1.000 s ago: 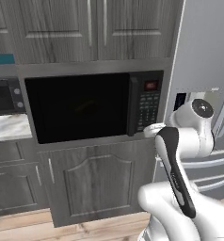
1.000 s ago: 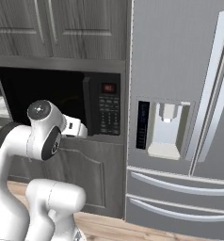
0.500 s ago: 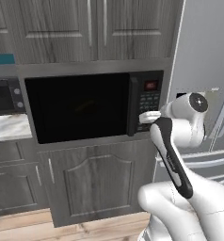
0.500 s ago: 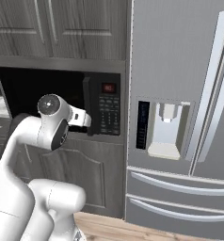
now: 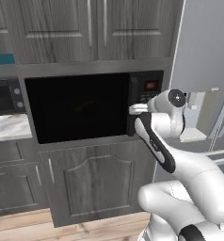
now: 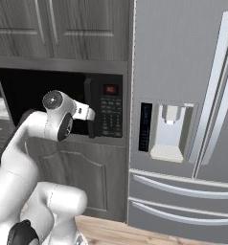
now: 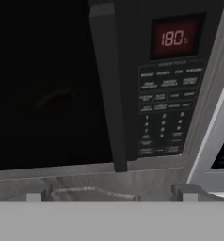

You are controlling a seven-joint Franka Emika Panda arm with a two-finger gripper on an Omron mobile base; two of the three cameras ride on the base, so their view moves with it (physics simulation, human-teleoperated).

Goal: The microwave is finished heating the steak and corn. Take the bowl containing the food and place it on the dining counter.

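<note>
closed microwave (image 5: 92, 106) in grey cabinets (image 5: 62, 28); tool (image 7: 109, 192) spread wide before its handle (image 7: 108, 89)

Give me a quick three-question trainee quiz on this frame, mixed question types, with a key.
1. True or false: the microwave door is shut.
2. Multiple choice: the gripper is nearest to A) the refrigerator dispenser, B) the microwave's door handle, C) the lower cabinet.
3. Fill in: the gripper's jaws are ____.

Key: 1 true; 2 B; 3 open, holding nothing.
</note>
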